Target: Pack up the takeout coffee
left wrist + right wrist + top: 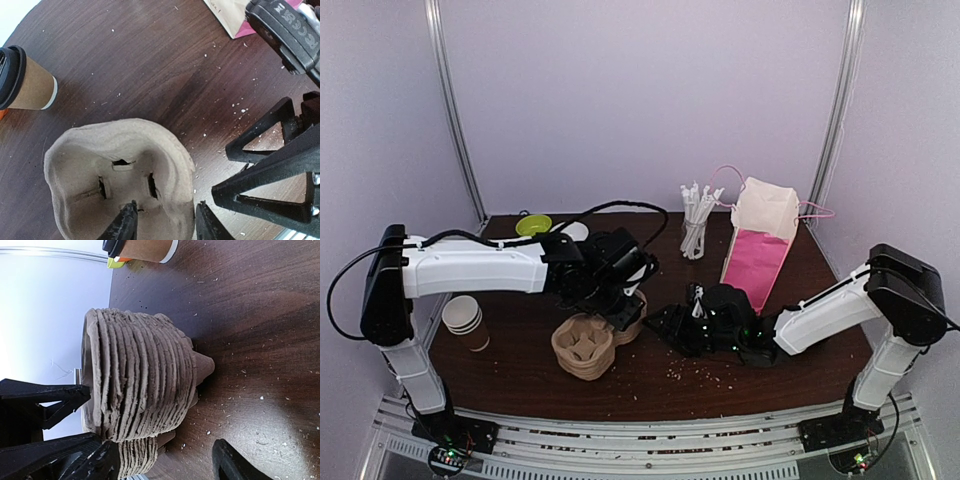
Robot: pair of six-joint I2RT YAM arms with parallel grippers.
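Observation:
The takeout coffee (27,82), a brown paper cup with a black lid, stands on the dark table beyond a stack of pulp cup carriers (115,170); its base also shows in the right wrist view (145,247). From above, my left arm hides it. My left gripper (165,222) is open over the carrier stack (582,348), one finger in a well and the other outside the rim. My right gripper (165,462) is open beside the carrier stack (140,375), one finger against its lower edge. Overhead, the left gripper (620,312) and the right gripper (667,325) sit close together.
A white and pink paper bag (760,245) stands open at the back right. A glass of wrapped straws (695,225) is beside it. Stacked lidless cups (465,320) lie near the left table edge. A green object (533,225) sits at the back left. Crumbs dot the table.

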